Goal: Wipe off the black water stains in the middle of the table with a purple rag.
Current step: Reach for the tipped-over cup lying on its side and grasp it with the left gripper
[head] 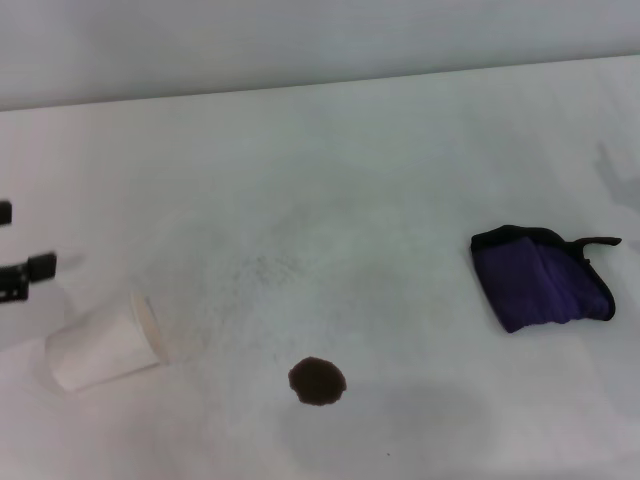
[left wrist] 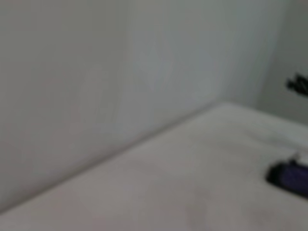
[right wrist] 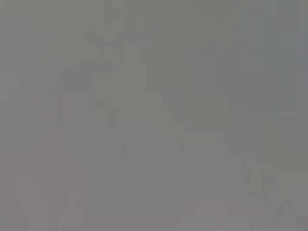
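Observation:
The black water stain (head: 317, 381) is one small round dark blot on the white table (head: 330, 180), near the front middle. The purple rag (head: 540, 281) lies bunched on the table at the right, with black edging and a thin black tag; it also shows in the left wrist view (left wrist: 290, 176). My left gripper (head: 15, 243) is at the far left edge, open and empty, just above the cup and far from rag and stain. A small dark shape far off in the left wrist view looks like my right gripper (left wrist: 298, 84), above the rag. The right wrist view shows only grey.
A white paper cup (head: 102, 346) lies on its side at the front left, mouth toward the stain. Faint grey smudges mark the table's middle (head: 265, 268). A pale wall (head: 300, 40) runs behind the table's far edge.

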Motion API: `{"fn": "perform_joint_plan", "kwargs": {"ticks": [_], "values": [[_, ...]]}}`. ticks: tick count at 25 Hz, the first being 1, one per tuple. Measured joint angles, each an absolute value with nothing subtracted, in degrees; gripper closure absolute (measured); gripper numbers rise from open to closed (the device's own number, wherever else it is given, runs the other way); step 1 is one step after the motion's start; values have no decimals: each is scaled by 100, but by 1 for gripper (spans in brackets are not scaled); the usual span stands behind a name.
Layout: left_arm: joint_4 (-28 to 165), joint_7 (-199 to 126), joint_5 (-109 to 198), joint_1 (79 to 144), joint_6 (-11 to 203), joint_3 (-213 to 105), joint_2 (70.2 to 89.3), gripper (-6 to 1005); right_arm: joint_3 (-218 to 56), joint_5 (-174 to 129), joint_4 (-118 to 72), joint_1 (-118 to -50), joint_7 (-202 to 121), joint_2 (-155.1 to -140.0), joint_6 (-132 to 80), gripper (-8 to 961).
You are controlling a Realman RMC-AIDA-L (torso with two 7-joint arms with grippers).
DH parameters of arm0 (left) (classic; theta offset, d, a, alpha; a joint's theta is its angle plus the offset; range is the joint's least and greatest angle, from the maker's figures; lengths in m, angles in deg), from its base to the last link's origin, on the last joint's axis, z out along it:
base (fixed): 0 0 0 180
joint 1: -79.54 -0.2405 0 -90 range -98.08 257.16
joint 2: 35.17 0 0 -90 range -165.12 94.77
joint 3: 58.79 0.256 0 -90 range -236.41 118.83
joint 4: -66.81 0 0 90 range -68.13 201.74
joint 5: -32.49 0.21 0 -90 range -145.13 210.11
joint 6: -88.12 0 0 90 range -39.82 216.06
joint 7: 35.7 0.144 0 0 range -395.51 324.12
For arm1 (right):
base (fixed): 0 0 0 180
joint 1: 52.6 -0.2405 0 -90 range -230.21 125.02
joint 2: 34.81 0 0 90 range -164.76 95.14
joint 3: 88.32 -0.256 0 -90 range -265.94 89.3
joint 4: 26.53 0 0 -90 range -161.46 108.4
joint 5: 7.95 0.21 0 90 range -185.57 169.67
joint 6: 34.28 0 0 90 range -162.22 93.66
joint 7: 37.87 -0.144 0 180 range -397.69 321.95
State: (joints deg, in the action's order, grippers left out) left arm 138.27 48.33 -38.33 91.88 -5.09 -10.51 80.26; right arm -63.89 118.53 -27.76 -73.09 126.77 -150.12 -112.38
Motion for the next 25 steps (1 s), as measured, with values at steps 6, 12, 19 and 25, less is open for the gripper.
{"fn": "perform_joint_plan", "kwargs": {"ticks": [6, 12, 19, 25], "values": [[14332, 4337, -2591, 9720, -1278, -1068, 7793, 112, -6395, 11855, -2845, -7328, 12674, -15013, -11430, 113], [14378, 4368, -1811, 10005, -1558, -1043, 7784, 111, -6398, 11861, -2961, -7311, 12692, -15012, -11489, 113], [14306, 4798, -1239, 10048, -1410, -1018, 8040, 111, -6398, 11853, -3114, -7291, 12712, -15013, -11596, 112], [14088, 5296, -1119, 10037, -1088, -1007, 8204, 112, -6397, 11857, -3298, -7269, 12748, -15012, -11691, 112]]}}
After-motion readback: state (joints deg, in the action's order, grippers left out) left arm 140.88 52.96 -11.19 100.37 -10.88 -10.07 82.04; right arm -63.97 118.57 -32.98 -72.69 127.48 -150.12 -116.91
